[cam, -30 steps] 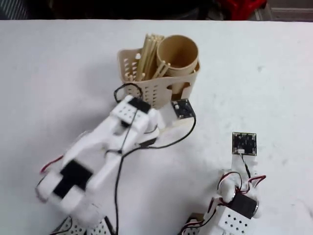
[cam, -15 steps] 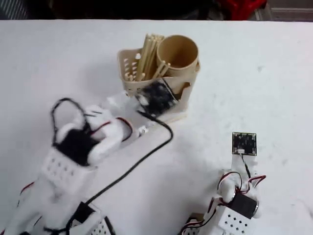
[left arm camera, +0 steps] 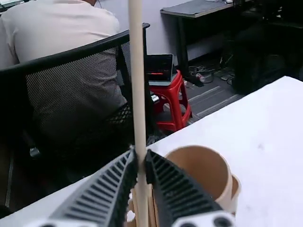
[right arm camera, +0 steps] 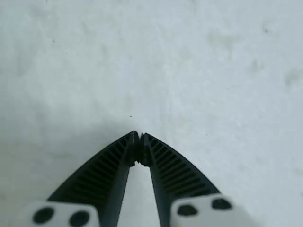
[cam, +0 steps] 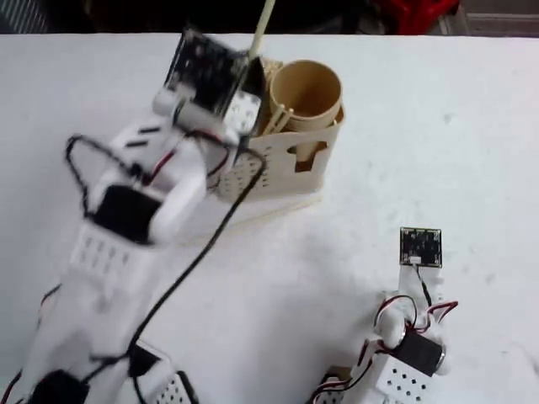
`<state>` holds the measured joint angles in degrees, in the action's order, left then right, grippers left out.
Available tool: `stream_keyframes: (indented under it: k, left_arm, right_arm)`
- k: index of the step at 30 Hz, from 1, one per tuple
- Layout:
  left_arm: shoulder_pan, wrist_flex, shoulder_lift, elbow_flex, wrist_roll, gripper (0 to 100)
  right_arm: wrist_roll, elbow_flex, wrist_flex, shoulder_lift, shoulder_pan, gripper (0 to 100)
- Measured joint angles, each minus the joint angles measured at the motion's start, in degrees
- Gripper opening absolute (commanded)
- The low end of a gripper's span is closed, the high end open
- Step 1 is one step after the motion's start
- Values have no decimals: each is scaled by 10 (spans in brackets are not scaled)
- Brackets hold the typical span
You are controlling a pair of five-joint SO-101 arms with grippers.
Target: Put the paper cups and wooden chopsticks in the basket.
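Note:
The beige slotted basket (cam: 290, 160) stands at the middle back of the white table. A tan paper cup (cam: 305, 89) sits in its right part, and wooden chopsticks (cam: 276, 116) lean against the cup. My left gripper (left arm camera: 140, 160) hangs above the basket's left part, shut on one wooden chopstick (left arm camera: 137, 71) that stands upright, its top end (cam: 263, 23) rising past the table's far edge. The cup (left arm camera: 201, 171) stands just to the right of those jaws. My right gripper (right arm camera: 138, 142) is shut on nothing, low over bare table.
The right arm's base (cam: 408, 364) with its red and white wires rests at the front right, its wrist camera board (cam: 420, 247) just ahead of it. The left arm's white body (cam: 126, 227) and black cable cross the left front. A chair (left arm camera: 71, 90) stands beyond the table.
The left arm swung from in front of the basket up over its left side. The wrist rose and turned, and a chopstick now stands upright in the gripper. The right arm kept still.

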<state>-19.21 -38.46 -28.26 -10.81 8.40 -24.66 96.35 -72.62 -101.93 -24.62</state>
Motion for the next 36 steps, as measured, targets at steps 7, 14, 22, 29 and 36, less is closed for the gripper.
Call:
stream_keyframes:
  k: [7,14,22,29,36]
  left_arm:
    - [39,69,83,0,-37,28]
    - [40,70,85,0,-40,34]
    - [41,70,85,0,-40,116]
    - [41,56,85,0,-40,116]
    - [36,-78,56,0,-40,116]
  right_arm:
    - [0,0,0,0,0,18]
    - [0,0,0,0,0,18]
    - [0,0,0,0,0,18]
    - [0,0,0,0,0,18]
    - [0,0,0,0,0,18]
